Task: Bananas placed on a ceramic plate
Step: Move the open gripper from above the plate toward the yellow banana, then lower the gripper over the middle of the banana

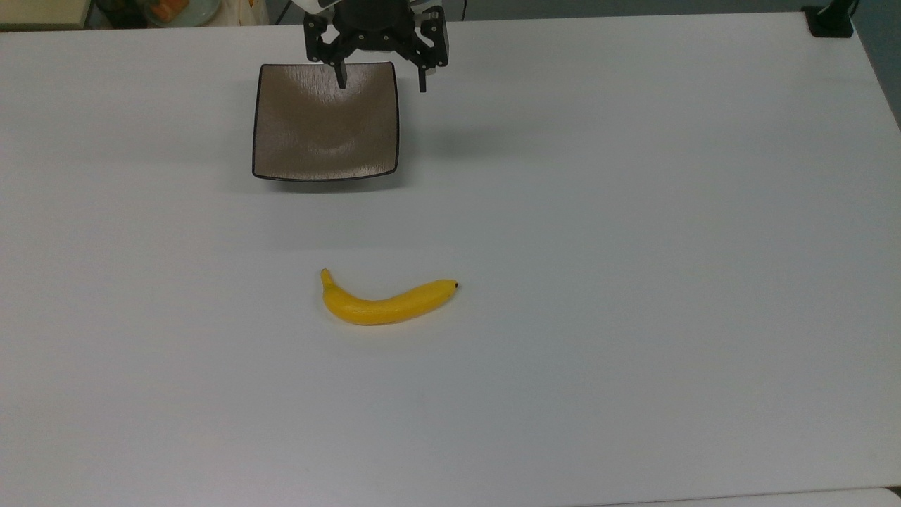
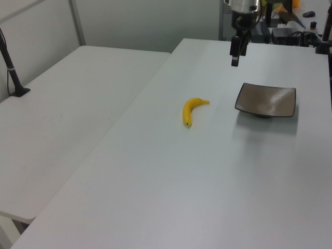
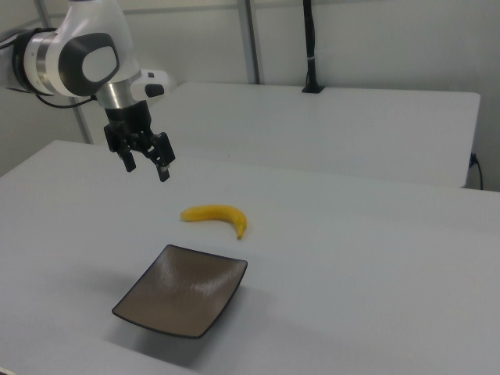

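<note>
Yellow banana (image 1: 386, 301) lies mid-frame in the top view, ungrasped, so the wide-open gripper (image 1: 381, 83) at upper frame by the plate (image 1: 325, 121) likely reaches next.

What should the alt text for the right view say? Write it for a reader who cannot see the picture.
A yellow banana lies on a white table, apart from a square brown plate nearer the camera. At the right view's upper left, a white robot arm holds its black gripper in the air, jaws open and holding nothing.
</note>
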